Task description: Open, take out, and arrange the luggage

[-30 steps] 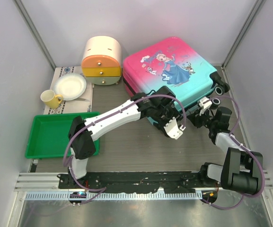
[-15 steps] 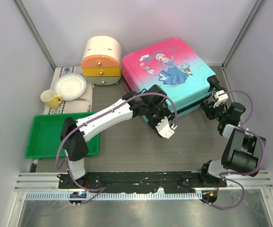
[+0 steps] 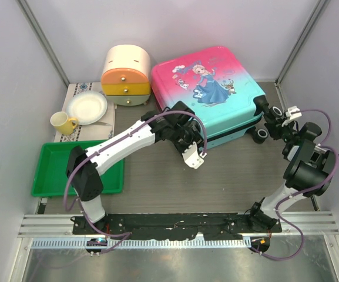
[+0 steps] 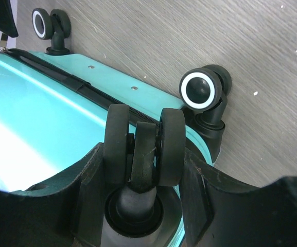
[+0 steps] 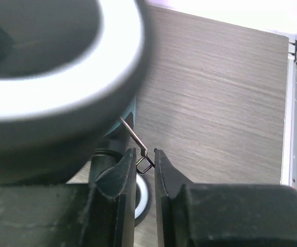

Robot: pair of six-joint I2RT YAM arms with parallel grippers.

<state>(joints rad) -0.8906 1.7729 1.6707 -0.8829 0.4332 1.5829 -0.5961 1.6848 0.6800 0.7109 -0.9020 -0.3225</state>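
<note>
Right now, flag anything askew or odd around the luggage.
The luggage lies flat, skewed on the table, partly unzipped. Oddly, the left pincer clamps a corner wheel, not a handle. The right pincer pinches a thin zip pull.

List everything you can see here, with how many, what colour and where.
luggage: one, pink and turquoise, lying flat, back right
drawer box: one, cream and orange, back, left of the luggage
plate: one, white, on the mat, far left
mug: one, yellow, beside the plate
mat: one, patterned, left side
tray: one, green, front left
left gripper: one, black, closed around a black luggage wheel
right gripper: one, black, pinching the metal zip pull
</note>
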